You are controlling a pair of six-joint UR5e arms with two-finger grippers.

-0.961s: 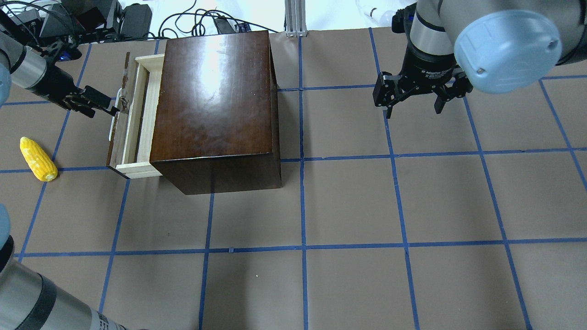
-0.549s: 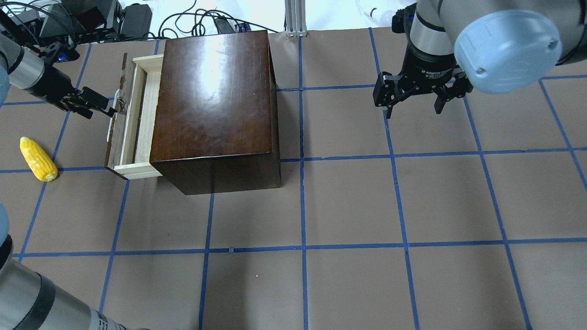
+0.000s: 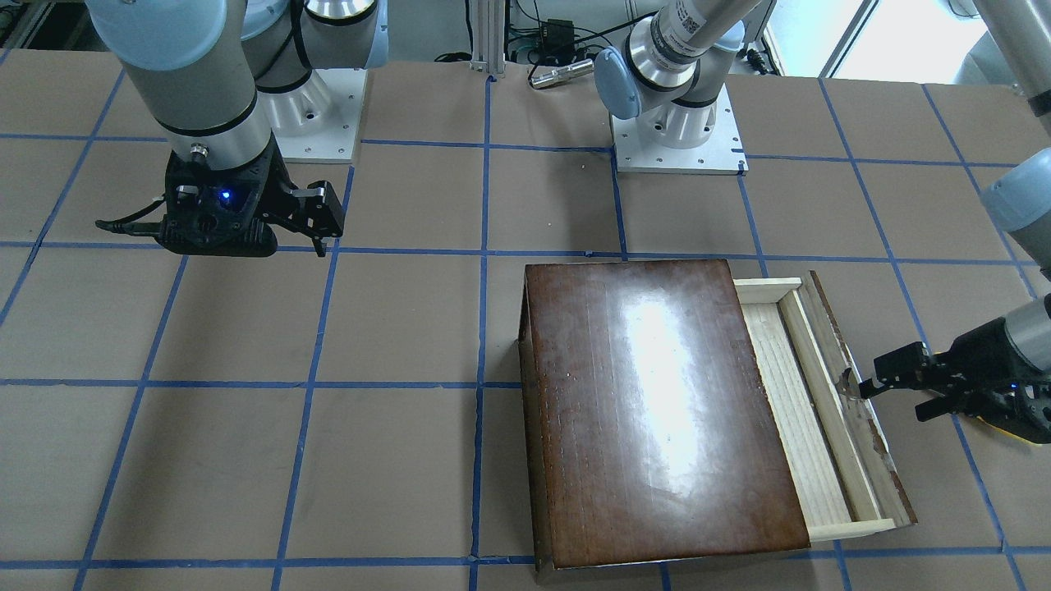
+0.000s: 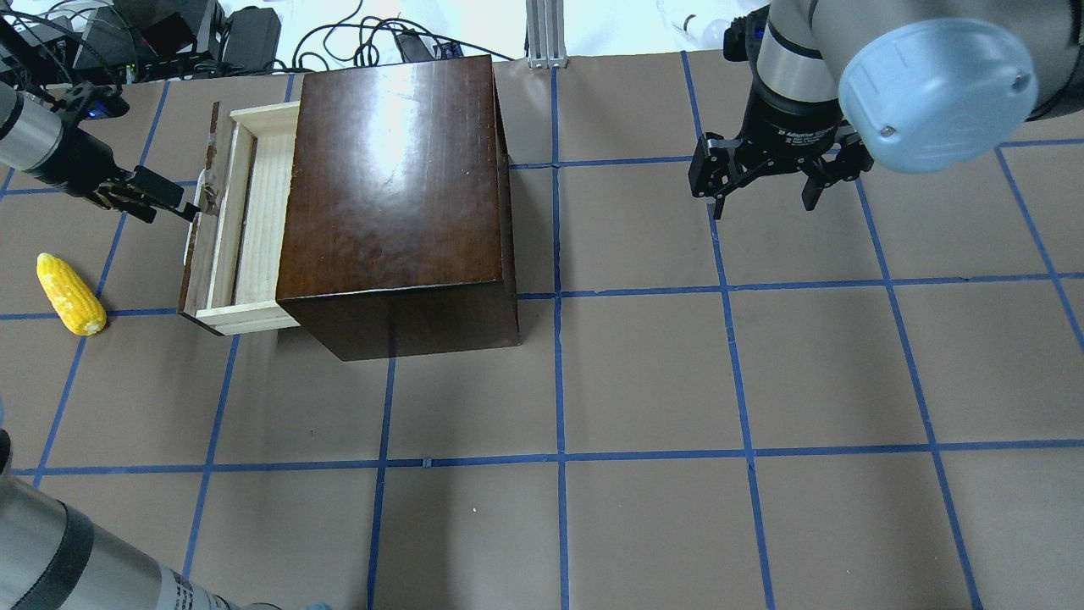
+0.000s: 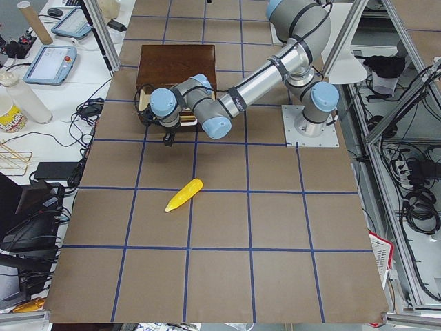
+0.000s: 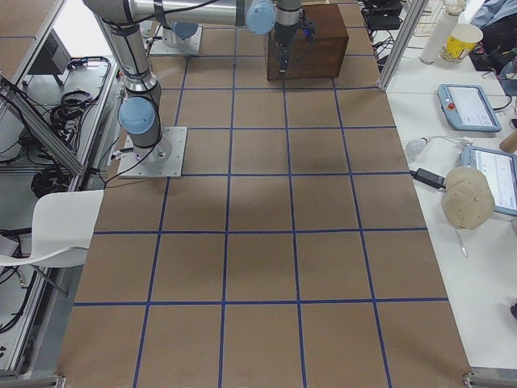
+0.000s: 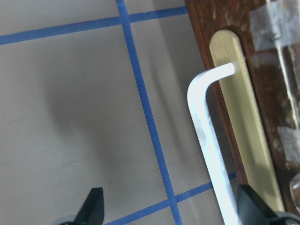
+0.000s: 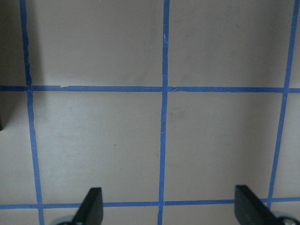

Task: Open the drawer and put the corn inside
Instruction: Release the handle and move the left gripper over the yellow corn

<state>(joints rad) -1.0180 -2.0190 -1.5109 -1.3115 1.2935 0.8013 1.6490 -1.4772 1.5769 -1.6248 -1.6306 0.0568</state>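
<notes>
The glossy dark-brown box [image 4: 398,186] stands at the far left of the table. Its drawer [image 4: 241,212] of pale wood is pulled partly out toward the left, and its pale floor shows bare [image 3: 800,410]. My left gripper [image 4: 179,206] is open at the drawer's front panel. In the left wrist view one fingertip [image 7: 251,206] sits behind the white handle [image 7: 206,140], and the other stands wide apart. The yellow corn [image 4: 70,294] lies on the table left of the drawer, below my left gripper. My right gripper [image 4: 762,199] is open and empty above the table, far right of the box.
Brown table paper with blue tape grid lines [image 4: 559,457]. Cables and equipment [image 4: 169,34] lie past the far edge behind the box. The arm bases [image 3: 677,139] stand on the robot's side of the table.
The drawer has slid further out of the box to the left. My left gripper has moved left with the handle. The corn and my right arm have not moved.
</notes>
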